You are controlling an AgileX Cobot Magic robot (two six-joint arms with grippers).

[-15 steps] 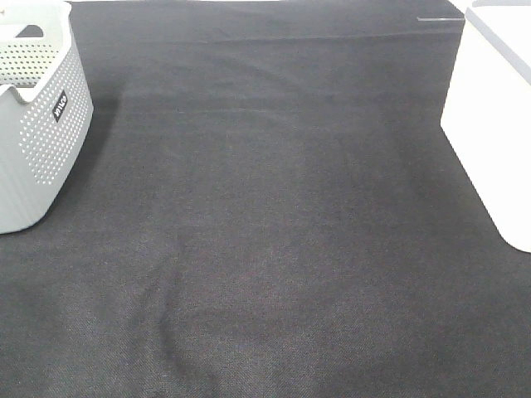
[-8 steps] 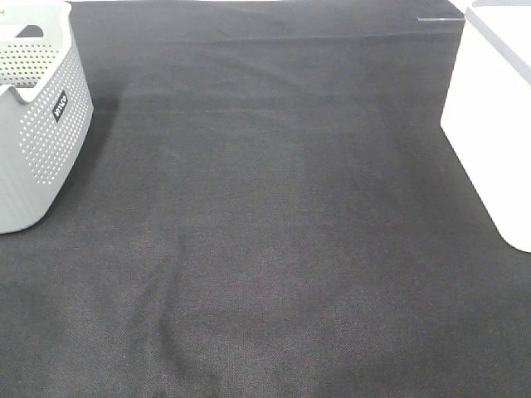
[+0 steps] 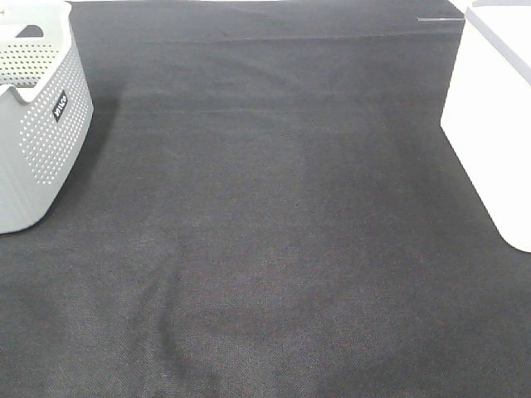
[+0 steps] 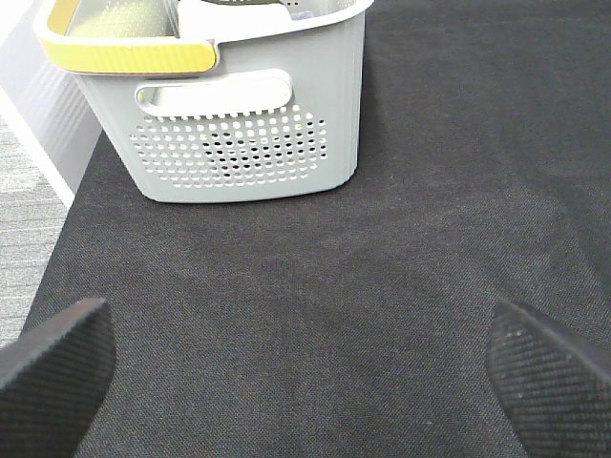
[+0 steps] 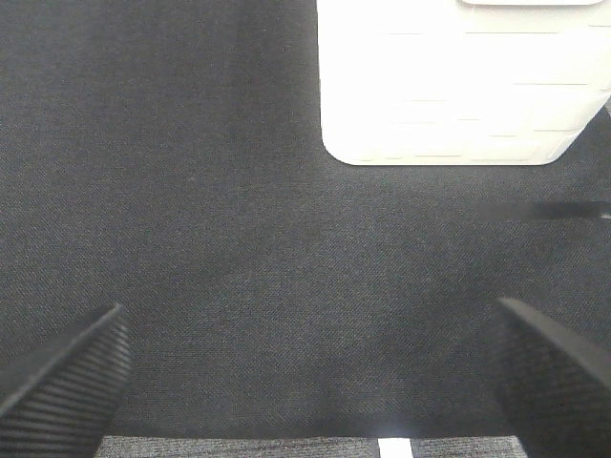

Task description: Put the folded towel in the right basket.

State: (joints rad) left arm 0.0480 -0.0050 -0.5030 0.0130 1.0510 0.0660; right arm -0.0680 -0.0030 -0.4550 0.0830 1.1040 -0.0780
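Nothing has shifted in the high view since a second ago — cloth, baskets and creases lie just as they did. The dark cloth-covered table (image 3: 274,215) fills nearly the whole frame, bare across its middle, with faint wrinkles running toward the near edge. At the far left edge stands the grey perforated basket (image 3: 33,116), cut off by the frame; at the far right edge stands the white basket (image 3: 494,116), also cut off, its wall plain and smooth. The two are well apart, with open cloth between them.

The left wrist view shows the grey basket (image 4: 248,124) with a yellow handle (image 4: 124,52) at its rim, set near the table's side edge, where pale floor shows beyond. The left gripper (image 4: 305,372) is spread wide, holding nothing. The right gripper (image 5: 315,382) likewise stands wide apart and empty over cloth close to the table's edge, facing the white basket (image 5: 458,86).

The folded towel cannot be seen in any view — whether it lies inside a basket cannot be told.
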